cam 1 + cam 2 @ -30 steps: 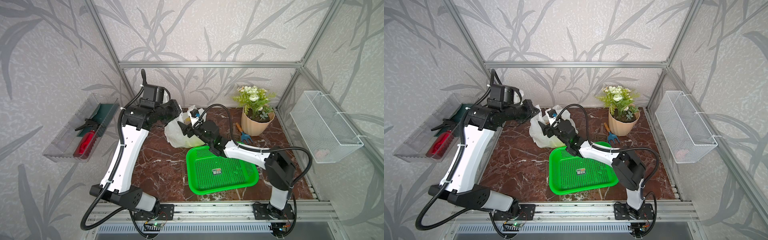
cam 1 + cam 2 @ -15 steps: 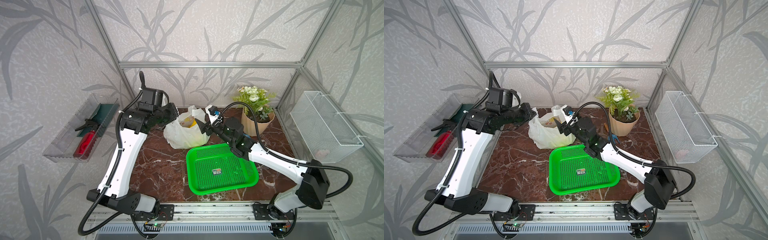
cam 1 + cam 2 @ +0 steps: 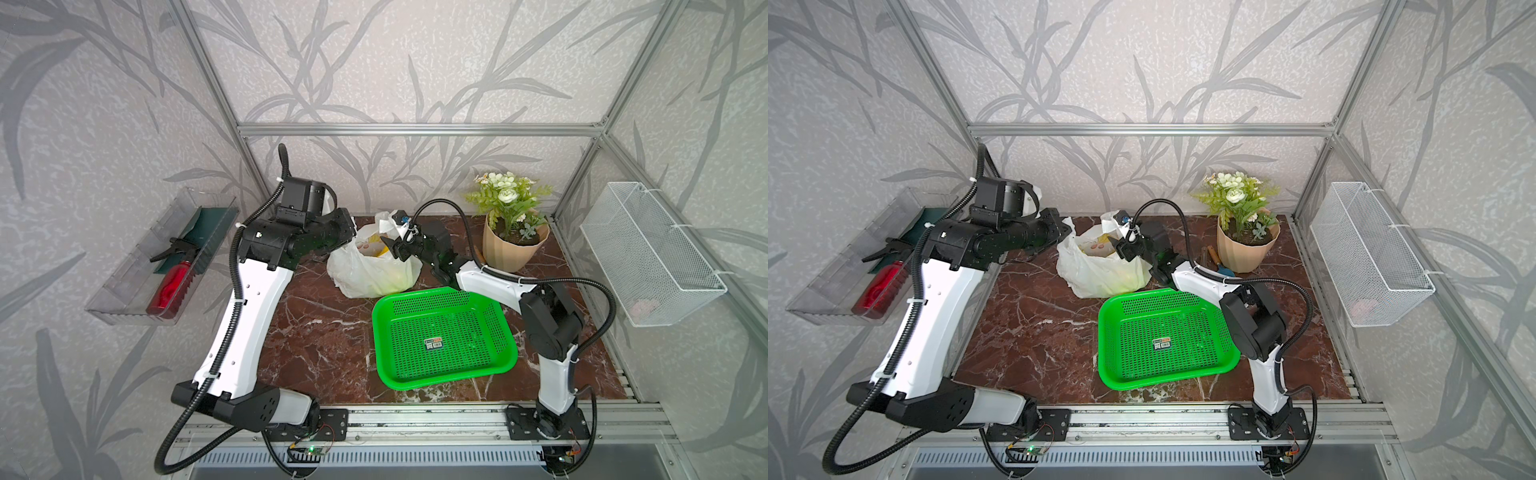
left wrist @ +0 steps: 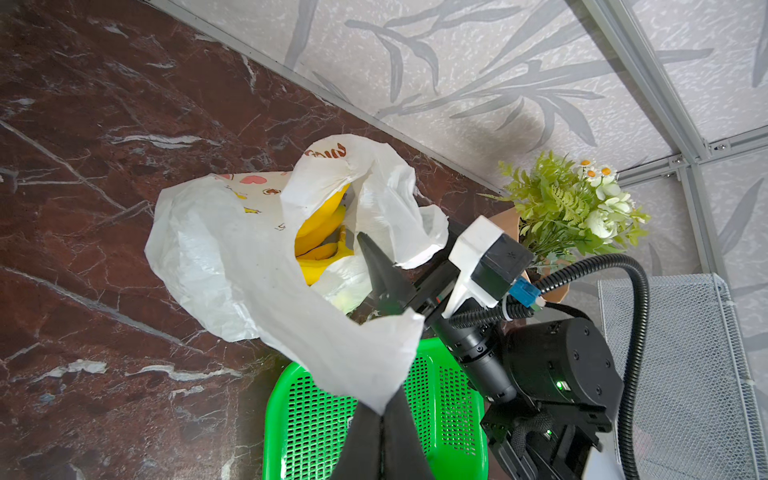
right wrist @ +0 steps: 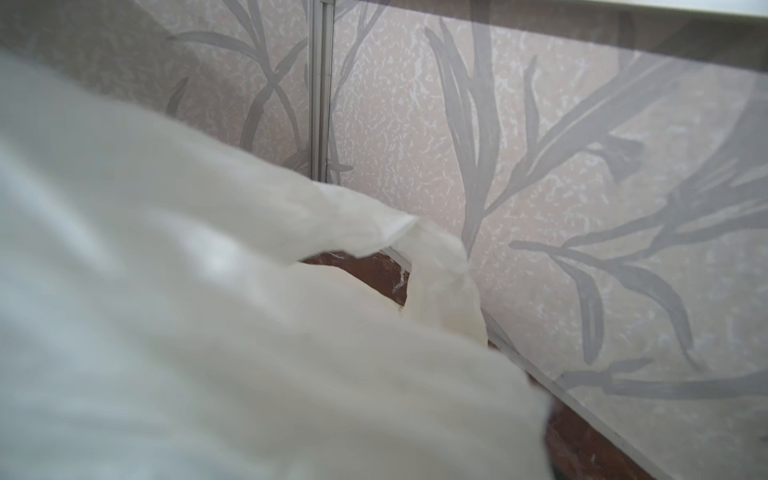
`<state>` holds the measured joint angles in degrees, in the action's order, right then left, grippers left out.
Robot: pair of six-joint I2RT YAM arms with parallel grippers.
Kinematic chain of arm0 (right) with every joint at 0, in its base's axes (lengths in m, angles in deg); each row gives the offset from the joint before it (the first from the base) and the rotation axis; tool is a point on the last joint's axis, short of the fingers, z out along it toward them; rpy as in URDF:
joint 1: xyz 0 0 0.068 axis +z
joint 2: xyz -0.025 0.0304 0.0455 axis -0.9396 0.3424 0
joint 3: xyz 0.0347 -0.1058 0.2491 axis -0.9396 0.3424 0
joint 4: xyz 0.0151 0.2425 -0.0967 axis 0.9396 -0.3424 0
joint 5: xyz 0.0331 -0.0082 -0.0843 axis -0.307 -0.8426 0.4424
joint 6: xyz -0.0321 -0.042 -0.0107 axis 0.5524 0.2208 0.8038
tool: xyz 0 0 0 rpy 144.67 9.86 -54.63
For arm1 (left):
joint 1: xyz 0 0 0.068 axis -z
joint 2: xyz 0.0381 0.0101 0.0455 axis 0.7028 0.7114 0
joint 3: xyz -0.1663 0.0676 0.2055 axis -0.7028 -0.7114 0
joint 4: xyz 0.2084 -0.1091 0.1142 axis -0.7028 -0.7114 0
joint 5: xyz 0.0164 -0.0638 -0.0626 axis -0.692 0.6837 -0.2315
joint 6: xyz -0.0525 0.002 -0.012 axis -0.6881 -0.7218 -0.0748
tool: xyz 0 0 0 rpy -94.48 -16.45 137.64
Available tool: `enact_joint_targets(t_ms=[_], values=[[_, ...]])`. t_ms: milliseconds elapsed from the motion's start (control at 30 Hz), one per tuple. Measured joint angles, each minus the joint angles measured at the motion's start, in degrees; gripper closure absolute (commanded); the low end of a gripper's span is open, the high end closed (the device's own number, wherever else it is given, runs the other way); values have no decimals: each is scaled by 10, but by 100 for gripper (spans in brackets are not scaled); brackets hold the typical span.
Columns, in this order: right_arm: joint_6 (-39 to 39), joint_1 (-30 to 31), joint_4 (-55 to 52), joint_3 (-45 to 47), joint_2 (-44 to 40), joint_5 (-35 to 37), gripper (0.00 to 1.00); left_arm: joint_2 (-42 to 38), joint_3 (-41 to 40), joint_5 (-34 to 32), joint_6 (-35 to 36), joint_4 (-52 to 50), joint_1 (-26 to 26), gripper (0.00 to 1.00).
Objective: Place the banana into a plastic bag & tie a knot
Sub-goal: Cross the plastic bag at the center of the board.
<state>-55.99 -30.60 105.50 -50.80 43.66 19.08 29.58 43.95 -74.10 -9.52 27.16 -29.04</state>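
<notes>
1. The plastic bag (image 3: 374, 272) sits on the marble worktop (image 3: 316, 332) just behind the far rim of the green perforated basket (image 3: 377, 332), with its mouth gaping upward.
2. A yellow banana (image 4: 322, 232) shows inside that open mouth.
3. The left claw (image 4: 382, 409), beyond the basket's far left corner, is clenched on a stretched flap of the bag's rim.
4. The right claw (image 3: 390, 245) is at the bag's mouth, its arm slanting over the basket's far right corner. One black finger (image 4: 376, 270) points into the opening. White film hides the other, but this claw is still open and grips nothing yet.
</notes>
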Motion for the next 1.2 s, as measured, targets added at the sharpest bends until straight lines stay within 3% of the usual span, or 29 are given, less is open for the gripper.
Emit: enact_joint_targets(t_ms=[200, 300, 500, 733, 1033, 1200], values=[[-34, 0, 15, 18, -18, -24, 96, 0, 0, -1, 14, 1, 0, 45], [-50, 0, 16, 45, -37, -33, 100, 0, 2, -10, 39, 2, 0, 37], [-82, 0, 17, 85, -61, -37, 100, 7, 49, -29, 105, 47, 15, 31], [-158, -8, 16, 96, -85, -19, 100, 47, 74, -20, 210, 132, 108, 24], [-241, -26, -19, 86, -95, 3, 100, 206, 193, -74, 262, 94, 104, 18], [-265, -29, -43, 72, -95, 10, 100, 213, 194, -80, 260, 47, 99, 21]])
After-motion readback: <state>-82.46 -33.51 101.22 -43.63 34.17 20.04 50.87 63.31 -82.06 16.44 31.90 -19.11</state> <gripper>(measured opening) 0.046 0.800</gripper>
